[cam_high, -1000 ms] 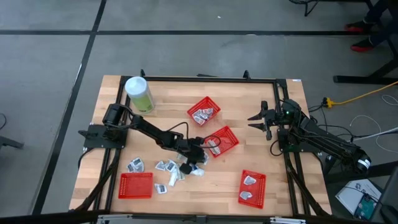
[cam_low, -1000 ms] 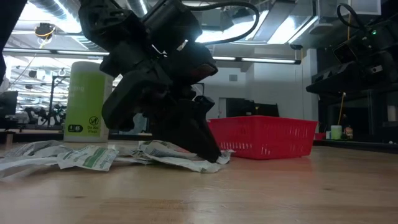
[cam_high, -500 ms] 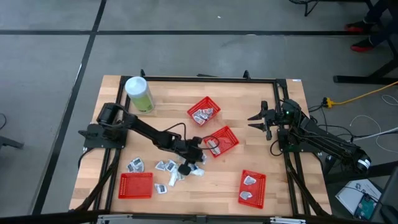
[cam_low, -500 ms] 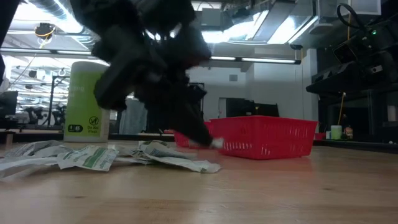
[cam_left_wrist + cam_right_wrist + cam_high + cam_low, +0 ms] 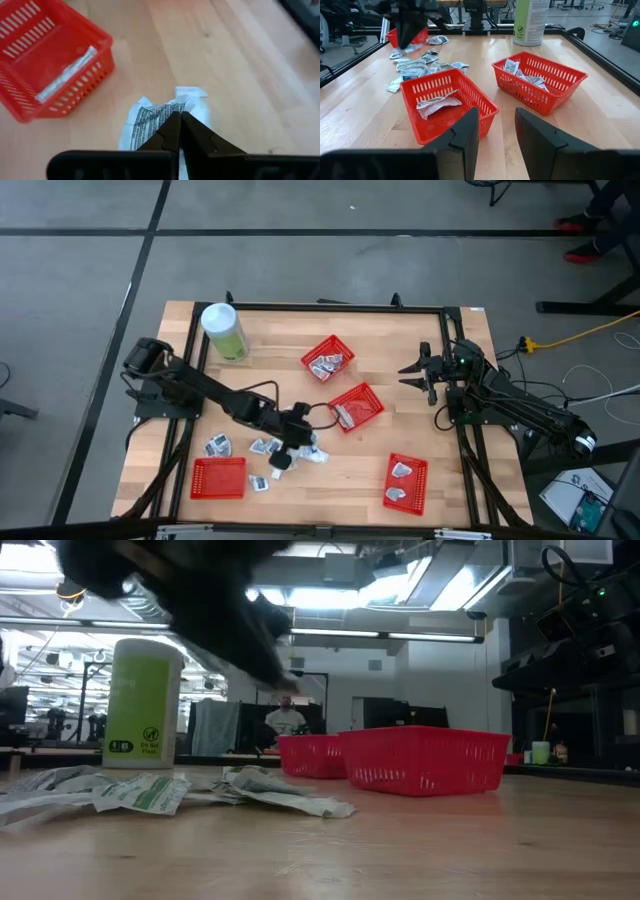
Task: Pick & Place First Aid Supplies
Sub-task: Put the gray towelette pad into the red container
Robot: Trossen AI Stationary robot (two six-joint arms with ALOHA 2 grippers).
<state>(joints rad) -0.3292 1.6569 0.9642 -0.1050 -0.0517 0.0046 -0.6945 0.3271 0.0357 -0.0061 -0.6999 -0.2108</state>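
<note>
High view, canister (image 5: 224, 331) at corner, baskets (image 5: 356, 407) beside packets (image 5: 268, 447)

Light wood counter (image 5: 400, 340) with a black frame round the edge. Pale-green canister (image 5: 224, 332) with white lid standing upright near the back left corner. Four red mesh baskets: one mid-back (image 5: 329, 357), one dead centre (image 5: 357, 407), one front left (image 5: 218, 478), one front right (image 5: 407, 483). Grey floor (image 5: 300, 240) all around, yellow cable (image 5: 580, 332) trailing off on the right. Low down, someone seated (image 5: 286, 719) way back in the room.
</note>
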